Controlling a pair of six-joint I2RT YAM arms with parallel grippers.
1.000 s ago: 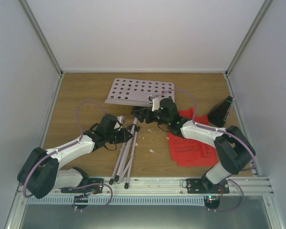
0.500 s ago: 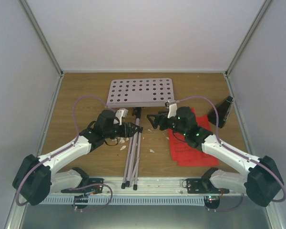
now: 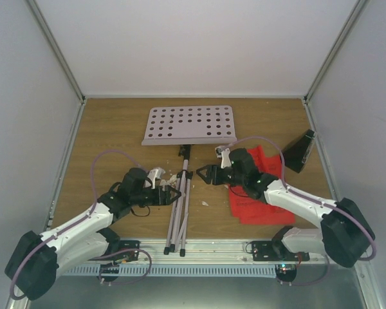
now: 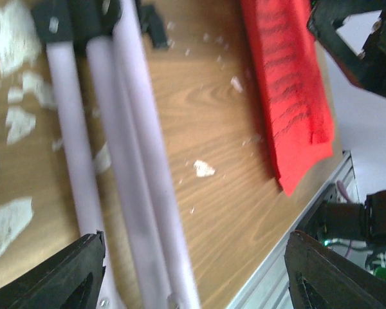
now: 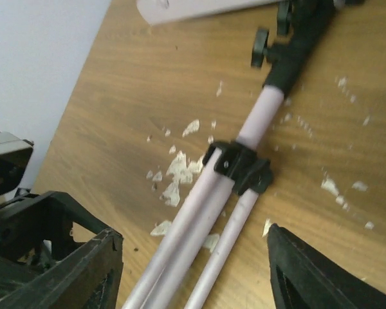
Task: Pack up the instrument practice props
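Note:
The white music stand lies flat: its hole-dotted tray (image 3: 190, 124) is at the back and its folded legs (image 3: 179, 206) run toward the near edge. My left gripper (image 3: 174, 196) is open just left of the legs. In the left wrist view the legs (image 4: 128, 161) pass between my gripper's (image 4: 193, 277) spread jaws, close to the left finger (image 4: 64, 277). My right gripper (image 3: 202, 174) is open on the legs' right side. In its wrist view that gripper (image 5: 193, 270) straddles the legs (image 5: 206, 219) below the black collar (image 5: 238, 167). Red sheets (image 3: 260, 193) lie under the right arm. The black metronome (image 3: 299, 151) stands far right.
Small white crumbs (image 5: 177, 170) are scattered on the wood around the legs, one of them (image 3: 204, 203) right of the legs. A metal rail (image 3: 212, 248) runs along the near edge. White walls close the table on three sides.
My left gripper has opened and drawn back toward the near edge. The legs have swung straight and closed together. My right gripper has moved from the tray's hub down beside the legs.

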